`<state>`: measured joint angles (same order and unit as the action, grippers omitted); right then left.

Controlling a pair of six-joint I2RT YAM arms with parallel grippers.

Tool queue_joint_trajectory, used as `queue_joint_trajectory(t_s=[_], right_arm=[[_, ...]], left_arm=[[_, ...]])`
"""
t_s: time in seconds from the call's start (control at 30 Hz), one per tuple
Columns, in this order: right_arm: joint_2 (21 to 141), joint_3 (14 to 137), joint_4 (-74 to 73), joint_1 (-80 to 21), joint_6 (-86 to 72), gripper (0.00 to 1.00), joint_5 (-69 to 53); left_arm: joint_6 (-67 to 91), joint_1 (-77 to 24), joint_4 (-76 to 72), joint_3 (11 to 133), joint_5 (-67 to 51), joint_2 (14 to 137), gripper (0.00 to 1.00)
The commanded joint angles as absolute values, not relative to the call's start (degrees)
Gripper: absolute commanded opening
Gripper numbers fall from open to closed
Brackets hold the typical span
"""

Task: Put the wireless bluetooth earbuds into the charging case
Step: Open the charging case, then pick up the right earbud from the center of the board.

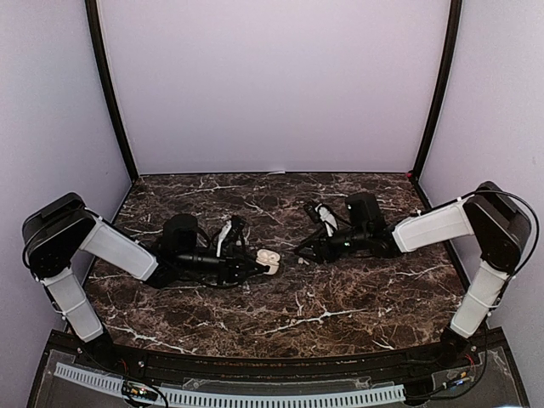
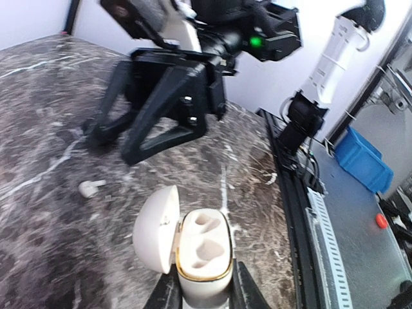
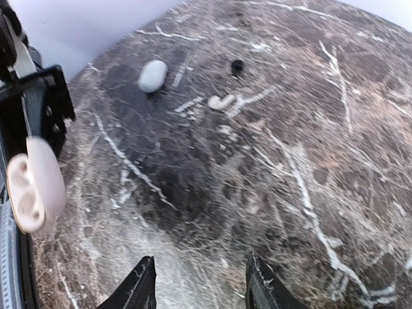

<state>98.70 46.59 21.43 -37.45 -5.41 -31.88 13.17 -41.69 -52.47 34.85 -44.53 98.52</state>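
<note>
Looking down from the top camera, I have the left gripper [image 1: 257,267] clamped on the charging case [image 1: 269,259] near the middle of the marble table [image 1: 340,306], with the lid open. The right gripper [image 1: 304,254] sits just to its right and is not touching the case. The buds are too small for me to pick out here. A pale backdrop [image 1: 272,85] closes three sides, with black posts [image 1: 109,93] at the back corners.

On the left wrist camera, my fingers [image 2: 168,290] pinch the case base from both sides. The lid is swung to the left and both sockets are bare. A white earbud [image 2: 90,187] lies on the marble beyond the case to the left, apart from it. The right gripper fills the view past that, low over the table with its jaws spread wide and nothing in them. Its tips do not touch the marble. Off the table edge on the right sits a blue bin [image 2: 362,161].

On the right wrist camera, the fingers stand well apart over dark veined stone. Ahead lies the white earbud, with a black earbud [image 3: 237,65] near it and a closed pebble-shaped case [image 3: 152,76] to their left. The held case shows blurred at the left edge.
</note>
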Motion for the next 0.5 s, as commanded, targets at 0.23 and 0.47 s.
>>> queue_joint_trajectory(t_s=[0.23, 0.47], right_arm=[[102.19, 66.28, -15.4, -37.12, 2.96, 0.4, -16.0], [109.31, 78.0, -27.84, -37.76, 1.35, 0.36, -13.69]], left_arm=[[15.78, -37.71, -56.06, 29.27, -35.89, 90.94, 0.12], [16.87, -36.43, -56.43, 26.76, -32.47, 87.92, 0.11]])
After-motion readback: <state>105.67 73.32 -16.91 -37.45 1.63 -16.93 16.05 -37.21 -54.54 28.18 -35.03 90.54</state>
